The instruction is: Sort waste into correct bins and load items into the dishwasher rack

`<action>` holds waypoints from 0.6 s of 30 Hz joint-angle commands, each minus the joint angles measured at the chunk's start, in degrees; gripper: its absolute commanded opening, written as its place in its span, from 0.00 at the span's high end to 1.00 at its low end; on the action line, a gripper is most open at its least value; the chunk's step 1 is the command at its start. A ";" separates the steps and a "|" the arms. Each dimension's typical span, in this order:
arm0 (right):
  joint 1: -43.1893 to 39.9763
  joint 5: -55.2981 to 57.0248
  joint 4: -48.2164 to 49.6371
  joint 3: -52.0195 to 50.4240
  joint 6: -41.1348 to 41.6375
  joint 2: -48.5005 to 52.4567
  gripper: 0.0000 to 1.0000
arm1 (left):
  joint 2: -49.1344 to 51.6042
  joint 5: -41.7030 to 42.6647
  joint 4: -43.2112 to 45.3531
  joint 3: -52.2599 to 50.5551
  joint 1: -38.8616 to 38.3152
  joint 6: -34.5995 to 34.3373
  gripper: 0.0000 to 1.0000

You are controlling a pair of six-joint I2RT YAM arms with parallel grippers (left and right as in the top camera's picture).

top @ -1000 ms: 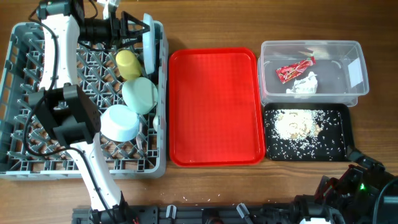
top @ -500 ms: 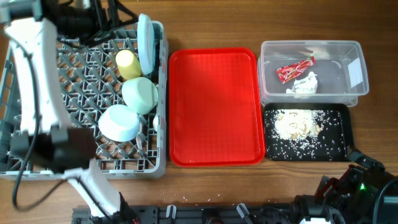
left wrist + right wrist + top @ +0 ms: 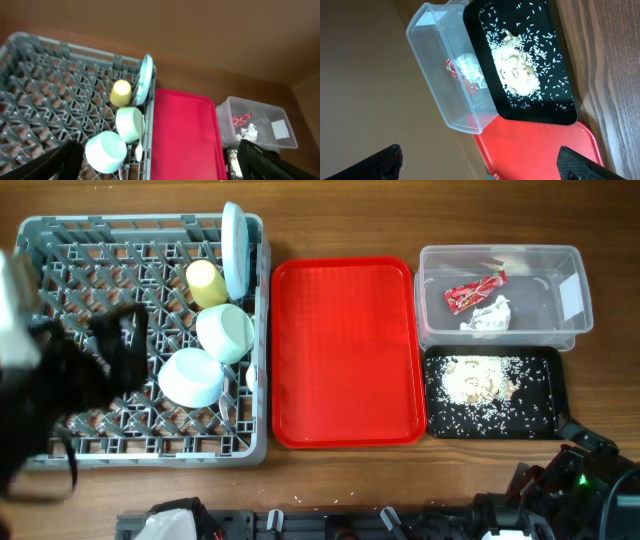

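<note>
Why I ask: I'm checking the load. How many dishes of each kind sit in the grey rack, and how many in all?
Plates: 1, the light blue plate
Cups: 1, the yellow cup
Bowls: 2, the pale green bowl and the white bowl
Utensils: 2 in sight, the white utensil and the greyish utensil
Total in the rack: 6

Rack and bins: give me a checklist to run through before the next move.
1. Plate, cup, green bowl and white bowl in rack: ok.
2. Cutlery loaded: cannot tell; only two utensils show, near the green and white bowls.
3. Wrapper and napkin in tub: ok.
4. Rice in black tray: ok.
5. Red tray bare: ok.
6. Left gripper and right gripper open, empty: ok.
</note>
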 commanded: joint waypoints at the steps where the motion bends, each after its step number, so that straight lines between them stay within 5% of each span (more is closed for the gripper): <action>1: -0.20 -0.31 -0.31 0.15 8.98 -0.20 0.01 | -5.62 -1.57 -0.02 0.37 0.33 -0.66 0.00; 18: -0.20 -0.31 -0.31 0.15 8.96 -0.20 0.00 | -23.37 -1.57 -0.02 0.37 0.33 -0.66 0.00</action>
